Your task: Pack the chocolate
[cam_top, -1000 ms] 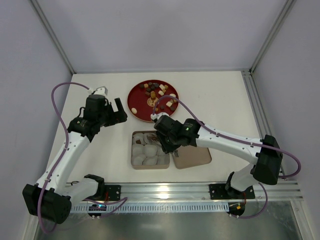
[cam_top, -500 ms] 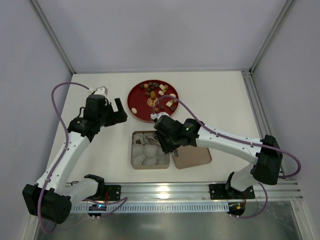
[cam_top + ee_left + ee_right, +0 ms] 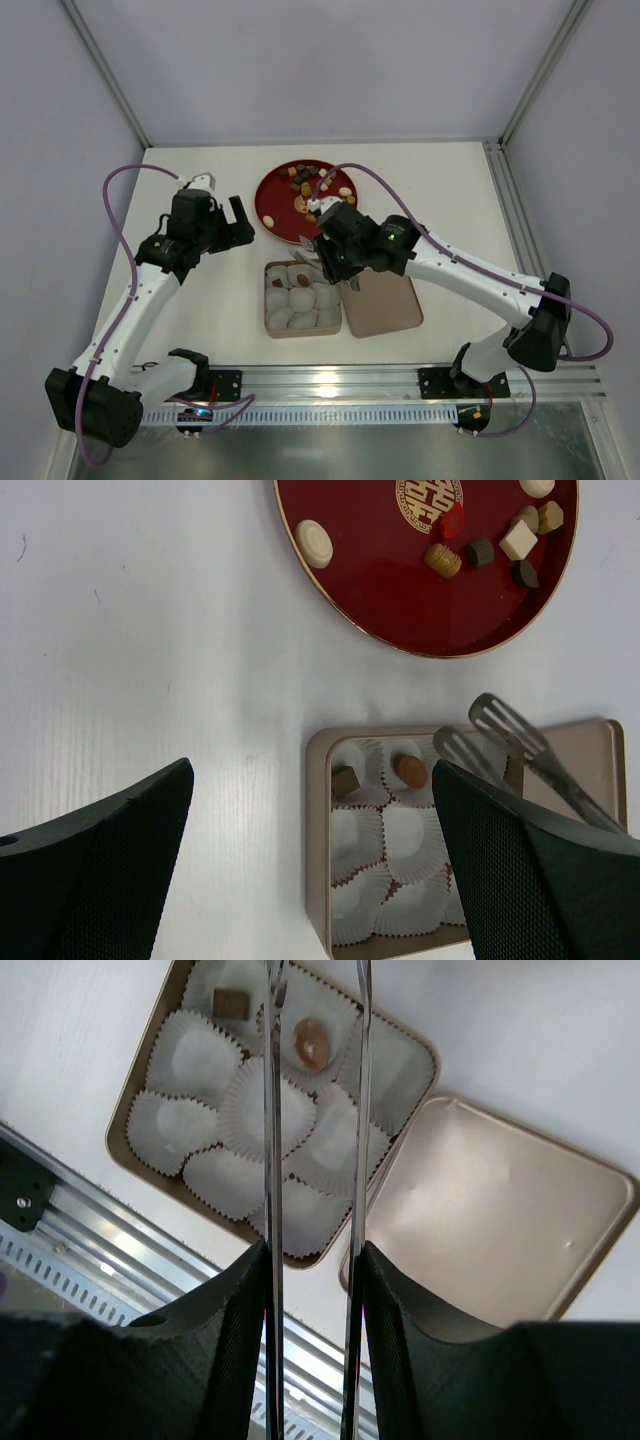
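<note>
Clamped on the thin metal tongs (image 3: 503, 720), the right fingers (image 3: 232, 1340) have let them spread and lifted off the tan square tin (image 3: 316, 880), leaving a tan oval chocolate (image 3: 311, 1042) cupped ahead of them, one more packed; the left fingers (image 3: 110, 870) stay wide, empty.

One mark to call, and it sits on the red plate (image 3: 380, 590): a gold roundel (image 3: 432, 498) printed at the plate's centre, seen from the left wrist camera. Inside it are gold strokes in the doubled, side-by-side form of the Chinese double-happiness sign. The top of the roundel is cut by the picture's edge, and a reddish chocolate (image 3: 451, 521) lies right at its lower right rim. From the top camera the same mark (image 3: 299, 205) shows only as a small gold blot, too small to read.
</note>
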Tool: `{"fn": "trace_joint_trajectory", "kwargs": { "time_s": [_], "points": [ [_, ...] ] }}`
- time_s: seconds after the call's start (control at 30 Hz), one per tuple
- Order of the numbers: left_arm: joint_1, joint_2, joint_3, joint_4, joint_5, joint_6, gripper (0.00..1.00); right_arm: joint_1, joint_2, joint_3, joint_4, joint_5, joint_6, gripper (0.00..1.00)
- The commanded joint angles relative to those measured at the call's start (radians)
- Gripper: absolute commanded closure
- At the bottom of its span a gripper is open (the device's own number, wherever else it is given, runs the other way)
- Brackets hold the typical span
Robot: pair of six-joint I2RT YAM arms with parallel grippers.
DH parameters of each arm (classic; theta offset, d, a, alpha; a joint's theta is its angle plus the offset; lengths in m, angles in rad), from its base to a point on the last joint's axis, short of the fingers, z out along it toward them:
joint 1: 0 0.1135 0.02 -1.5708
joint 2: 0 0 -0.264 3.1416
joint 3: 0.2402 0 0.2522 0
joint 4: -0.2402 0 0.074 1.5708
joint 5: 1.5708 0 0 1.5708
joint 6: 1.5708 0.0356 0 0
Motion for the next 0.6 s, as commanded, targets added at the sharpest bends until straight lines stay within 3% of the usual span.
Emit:
{"fn": "trace_joint_trajectory", "kwargs": {
  "time_s": [0.0,0.2,0.57],
  "points": [
    [0.008,-0.003,-0.004,0.032,0.003,-0.006,0.00,-0.059,-0.033,0.083,0.005,-0.008,-0.051,0.57],
    [0.008,0.000,-0.004,0.034,0.005,-0.006,0.00,-0.168,0.021,0.184,0.014,-0.042,-0.117,0.57],
    [0.007,0.005,-0.002,0.032,0.006,-0.004,0.00,-0.356,0.278,0.345,0.013,-0.062,-0.206,0.58]
  ]
}}
